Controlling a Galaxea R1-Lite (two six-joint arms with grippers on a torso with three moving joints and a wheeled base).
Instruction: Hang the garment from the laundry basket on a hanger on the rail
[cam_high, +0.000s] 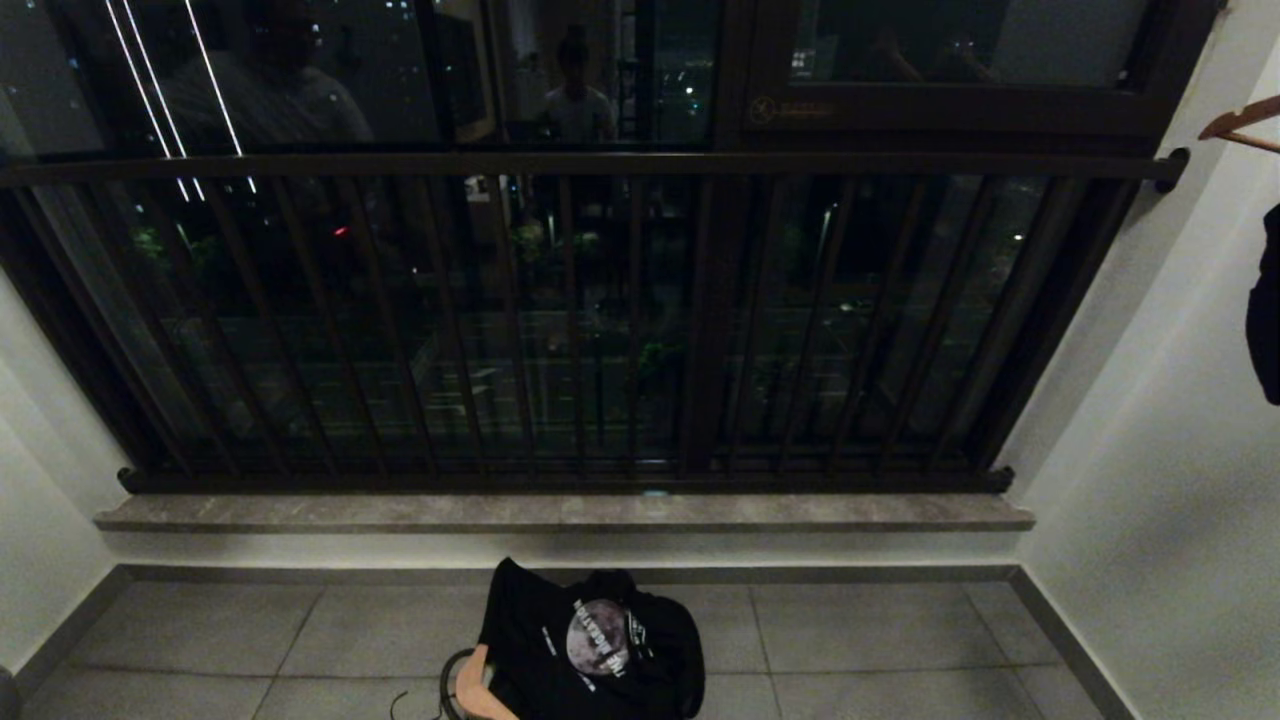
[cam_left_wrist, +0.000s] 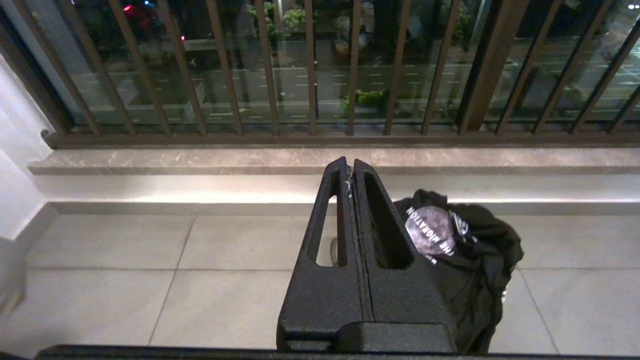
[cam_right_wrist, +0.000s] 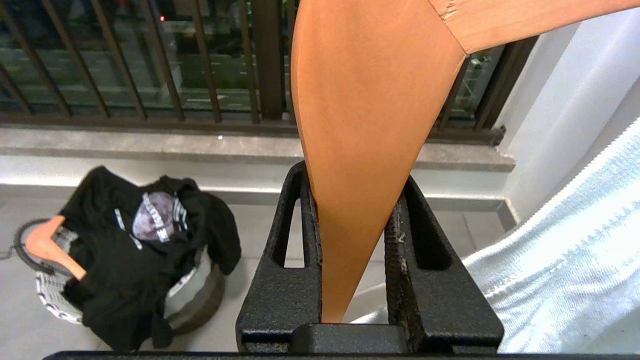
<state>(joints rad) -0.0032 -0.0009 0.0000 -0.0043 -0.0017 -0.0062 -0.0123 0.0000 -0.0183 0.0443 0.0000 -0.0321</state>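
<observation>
1. Where the tiled floor (cam_high: 860, 630) meets the near edge of the head view, the basket (cam_right_wrist: 192, 305) stands at centre, close to the ledge (cam_high: 560, 512) under the balustrade (cam_high: 600, 165).
2. Black garment (cam_high: 590, 640) is heaped in the basket and spills over its rim; a round pale print with white lettering faces up.
3. Wooden hanger (cam_right_wrist: 47, 242) lies in the basket at its left side, partly under the garment.
4. Thin dark loop handle (cam_high: 400, 705) trails onto the floor left of the basket.
5. Right gripper (cam_right_wrist: 352, 220): jaws pinch a second hanger (cam_right_wrist: 365, 125) by one wooden arm, which rises up and away from the fingers. Pale ribbed cloth (cam_right_wrist: 565, 270) hangs close on its right.
6. Left gripper (cam_left_wrist: 352, 172): fingers pressed together, nothing between them; it points toward the ledge, with the garment just to its right.
7. Far right in the head view: a wooden hanger end (cam_high: 1240, 122) and a dark cloth (cam_high: 1266, 310) against the white wall (cam_high: 1150, 450).
8. Clothes rail: not in view.
</observation>
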